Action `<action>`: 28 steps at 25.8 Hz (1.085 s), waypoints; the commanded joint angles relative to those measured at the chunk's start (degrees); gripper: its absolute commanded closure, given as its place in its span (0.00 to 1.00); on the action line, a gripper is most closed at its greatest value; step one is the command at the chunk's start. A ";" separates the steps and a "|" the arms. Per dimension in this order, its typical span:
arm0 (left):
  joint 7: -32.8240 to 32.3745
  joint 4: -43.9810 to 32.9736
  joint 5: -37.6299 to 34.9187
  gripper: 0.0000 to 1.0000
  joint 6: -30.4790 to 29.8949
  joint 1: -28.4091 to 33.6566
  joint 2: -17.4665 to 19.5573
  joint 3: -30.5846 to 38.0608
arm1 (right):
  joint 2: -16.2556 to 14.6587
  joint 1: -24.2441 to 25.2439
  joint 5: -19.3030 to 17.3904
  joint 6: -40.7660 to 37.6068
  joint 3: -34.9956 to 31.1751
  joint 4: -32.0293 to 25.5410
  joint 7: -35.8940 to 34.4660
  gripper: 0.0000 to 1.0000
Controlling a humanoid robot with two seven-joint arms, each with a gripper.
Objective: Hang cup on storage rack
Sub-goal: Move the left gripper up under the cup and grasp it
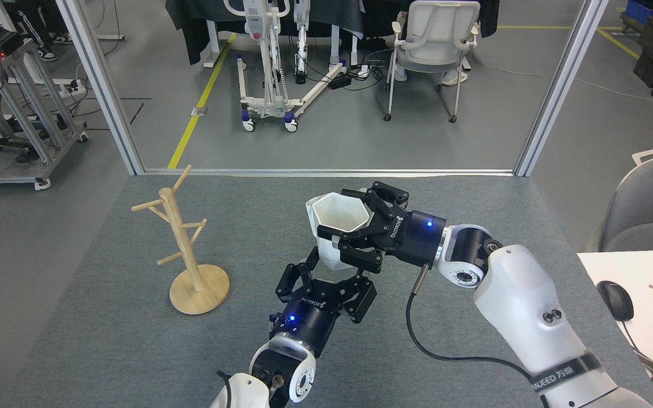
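The white faceted cup [335, 226] is held above the grey table, mouth up, with my right gripper [349, 224] shut on its rim and side. Just below the cup's bottom, my left gripper [335, 271] stands open, its fingers [310, 262] reaching up around the cup's base without closing on it. The wooden storage rack [182, 243] stands upright on its round base at the left of the table, well apart from both grippers, with its pegs bare.
The table's far edge [326, 173] lies behind the cup, flanked by two metal frame posts. Beyond it stand a white chair [434, 39] and a wheeled stand. A white desk with a mouse [614, 299] sits at the right.
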 commanded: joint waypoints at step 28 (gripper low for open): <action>0.68 6.30 0.79 0.65 -0.34 -4.85 -1.30 0.10 | 0.43 0.56 0.15 0.01 -0.02 -0.02 0.12 0.62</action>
